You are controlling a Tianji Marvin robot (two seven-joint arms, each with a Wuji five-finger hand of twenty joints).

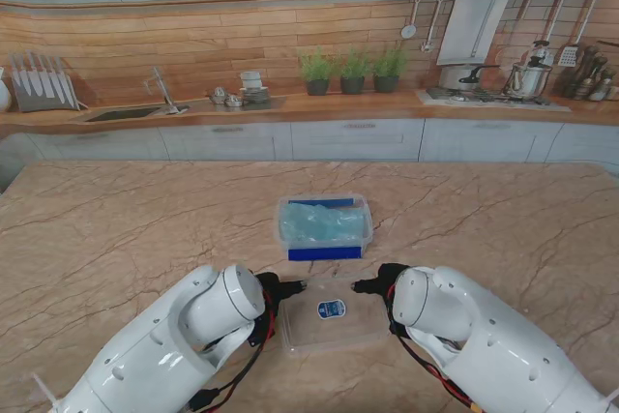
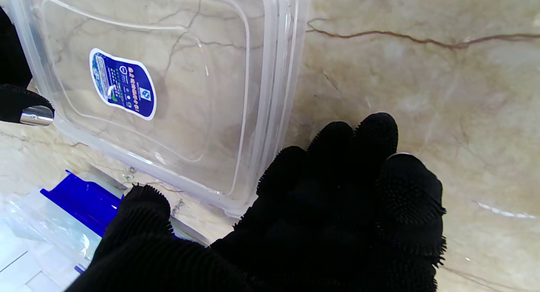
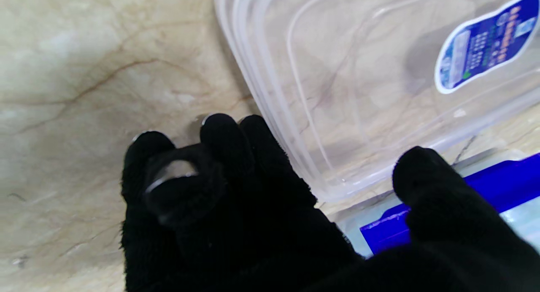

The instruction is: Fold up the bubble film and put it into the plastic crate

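Marble-look tabletop (image 1: 116,239) fills most of the shot. Beyond the fingertips sits the plastic crate (image 1: 324,225), blue clips on its ends, with the bubble film (image 1: 319,224) already bunched inside, so I'd guess only the closing is left. Between both sets of fingers lies the clear lid (image 1: 332,322), flat, blue sticker (image 1: 331,309) up. The left hand (image 1: 280,289) and right hand (image 1: 375,285) flank its two sides, fingers loosely apart, holding nothing, probably lining up to pinch the edges. Whether any fingertip actually touches the rim is hard to call, and how neatly the film's folded is hidden by the cloudy walls.
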